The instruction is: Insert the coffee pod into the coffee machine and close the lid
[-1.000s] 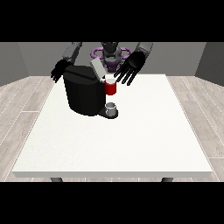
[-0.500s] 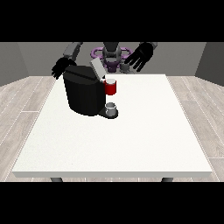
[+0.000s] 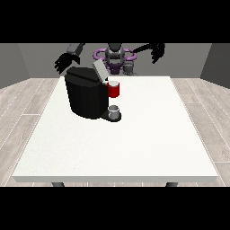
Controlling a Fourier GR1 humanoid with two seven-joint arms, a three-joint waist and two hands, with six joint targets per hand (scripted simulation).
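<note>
A grey thing sits on the coffee machine base, lid raised. The hand at the view's left, fingers spread, is nearer than the hand at the view's right, also uncurled and empty.

The hand at the view's right now hangs high and far out to the side, well apart from the coffee machine, where a second ago it hovered just beside the red thing at the machine. Its arm is swung wide (held about level with the robot's waist). The hand at the view's left sits slightly higher behind the machine.
</note>
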